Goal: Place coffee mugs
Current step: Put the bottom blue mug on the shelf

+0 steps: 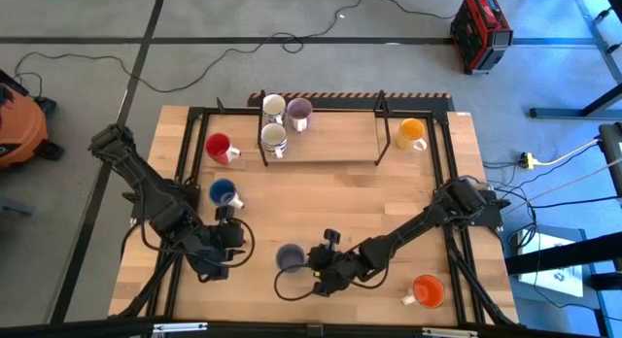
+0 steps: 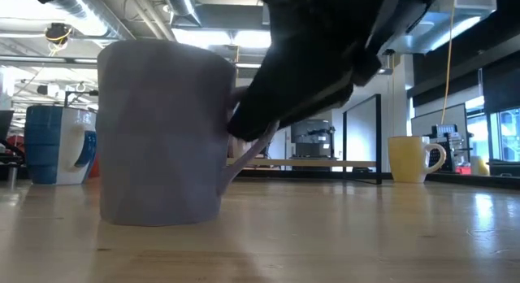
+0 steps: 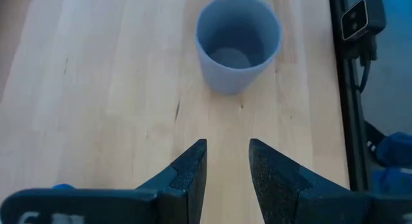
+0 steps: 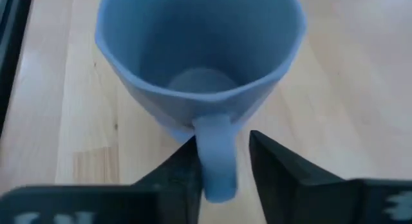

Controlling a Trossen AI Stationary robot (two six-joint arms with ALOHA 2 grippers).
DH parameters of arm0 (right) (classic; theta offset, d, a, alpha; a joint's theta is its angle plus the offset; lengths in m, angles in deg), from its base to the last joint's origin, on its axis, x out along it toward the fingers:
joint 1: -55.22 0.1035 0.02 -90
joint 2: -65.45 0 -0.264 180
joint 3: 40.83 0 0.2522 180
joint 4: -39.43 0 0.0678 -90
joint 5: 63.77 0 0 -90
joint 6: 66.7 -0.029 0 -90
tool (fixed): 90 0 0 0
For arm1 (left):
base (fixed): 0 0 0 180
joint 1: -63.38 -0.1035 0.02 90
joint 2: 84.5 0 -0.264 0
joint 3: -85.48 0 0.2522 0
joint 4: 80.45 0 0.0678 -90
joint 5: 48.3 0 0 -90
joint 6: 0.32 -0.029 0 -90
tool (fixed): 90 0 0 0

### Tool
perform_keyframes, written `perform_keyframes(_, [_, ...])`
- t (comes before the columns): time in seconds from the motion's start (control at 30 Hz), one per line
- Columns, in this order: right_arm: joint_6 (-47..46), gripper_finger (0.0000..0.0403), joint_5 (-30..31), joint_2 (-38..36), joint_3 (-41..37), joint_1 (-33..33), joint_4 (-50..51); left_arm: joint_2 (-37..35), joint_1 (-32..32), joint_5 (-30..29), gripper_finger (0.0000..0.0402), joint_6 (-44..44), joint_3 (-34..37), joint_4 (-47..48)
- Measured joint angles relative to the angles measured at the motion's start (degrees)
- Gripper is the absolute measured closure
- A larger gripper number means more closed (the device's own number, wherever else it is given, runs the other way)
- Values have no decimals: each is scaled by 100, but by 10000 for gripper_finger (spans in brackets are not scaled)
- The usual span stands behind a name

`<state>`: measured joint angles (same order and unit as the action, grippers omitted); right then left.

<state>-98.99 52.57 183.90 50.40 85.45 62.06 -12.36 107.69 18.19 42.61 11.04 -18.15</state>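
A lavender mug (image 1: 289,257) (image 2: 162,132) stands upright on the wooden table near its front edge. My right gripper (image 1: 313,263) (image 4: 222,153) is open at the mug's right side, with the mug's handle between its two fingers. To the mug's left, my left gripper (image 1: 229,243) (image 3: 228,166) hangs open over bare wood with nothing between its fingers; the lavender mug (image 3: 237,44) shows ahead of it. The other mugs stand upright on their bases. My right gripper has the lavender mug's handle (image 4: 215,159) between its fingers. One finger (image 4: 180,169) lies against the handle's side, while a narrow gap separates the handle from the other finger (image 4: 267,159). The fingers slant down from the table's right. The mug rests upright on the table.
A blue mug (image 1: 224,192) and a red mug (image 1: 220,148) stand at the left. Two white mugs (image 1: 274,122) and a purple mug (image 1: 299,113) stand on a far board (image 1: 330,139); a yellow-orange mug (image 1: 411,134) stands beside it. An orange mug (image 1: 428,290) sits front right. A black frame (image 1: 447,153) rims the table.
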Motion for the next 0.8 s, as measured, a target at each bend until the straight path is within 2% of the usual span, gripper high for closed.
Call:
perform_keyframes(0.2, [-1, 378, -151, 35, -3, 12, -11, 0, -1, -168, 292, -1, 0, 2])
perform_keyframes(0.53, [-66, 380, 35, -82, -4, 12, 138, -94, -3, -235, 292, 1, 0, 5])
perform_keyframes(0.8, [-769, 380, 712, -384, 42, -4, 530, -983, -3, -135, 292, -76, 0, 33])
